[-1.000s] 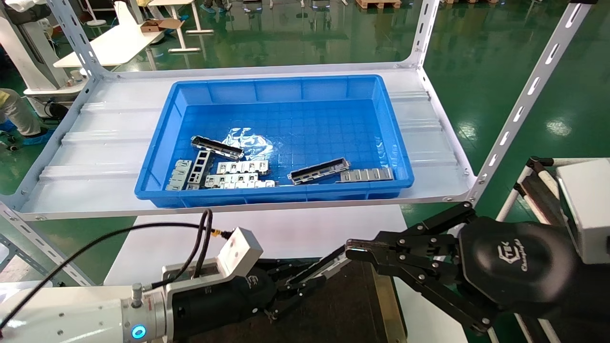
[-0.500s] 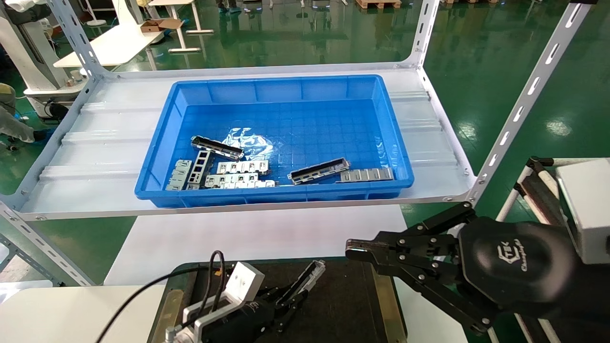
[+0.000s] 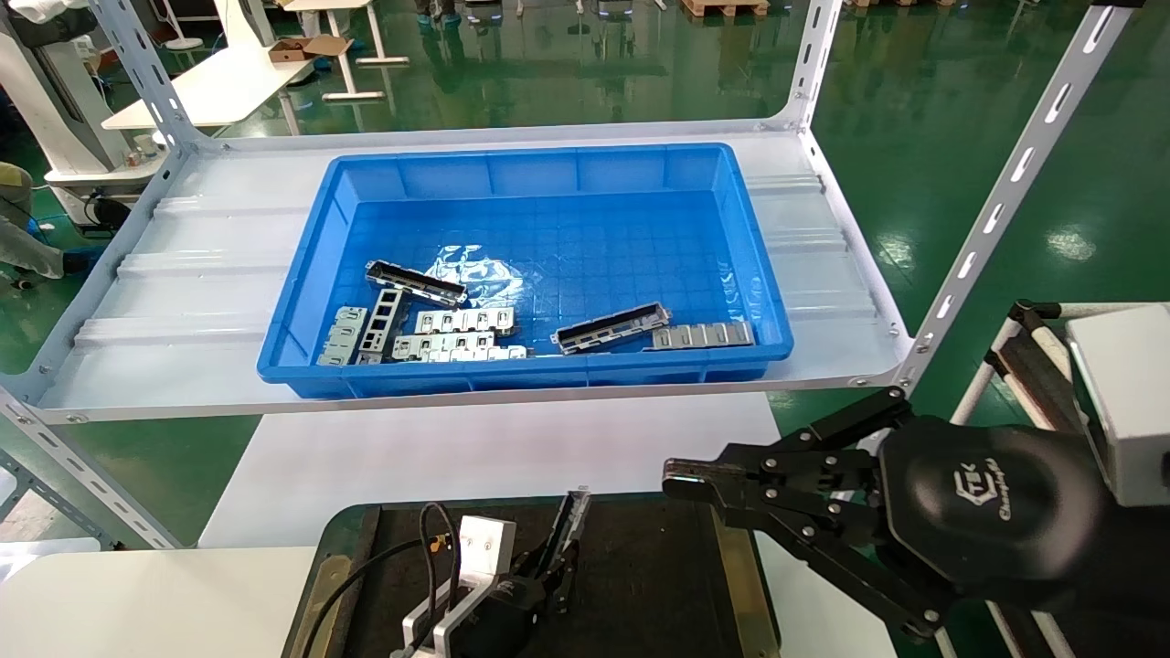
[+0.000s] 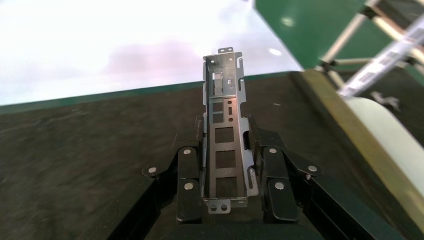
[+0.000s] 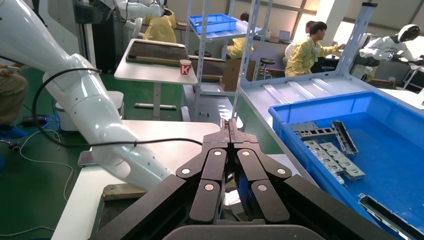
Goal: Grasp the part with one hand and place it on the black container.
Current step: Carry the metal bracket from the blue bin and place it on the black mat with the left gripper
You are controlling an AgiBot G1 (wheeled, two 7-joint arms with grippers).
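My left gripper is shut on the part, a narrow silver-grey channel bar that sticks out past the fingertips and is tilted up. It hangs low over the black container; I cannot tell whether the part touches it. In the left wrist view the part sits clamped between both fingers of the gripper, above the dark tray surface. My right gripper is shut and empty, held above the tray's right edge; it also shows in the right wrist view.
A blue bin on the white shelf holds two more channel bars and several flat plates. A slanted shelf post stands at the right. The bin also shows in the right wrist view.
My left arm has drawn back and down towards the lower edge with the part, which has swung from pointing right to nearly straight ahead. The right arm has not moved.
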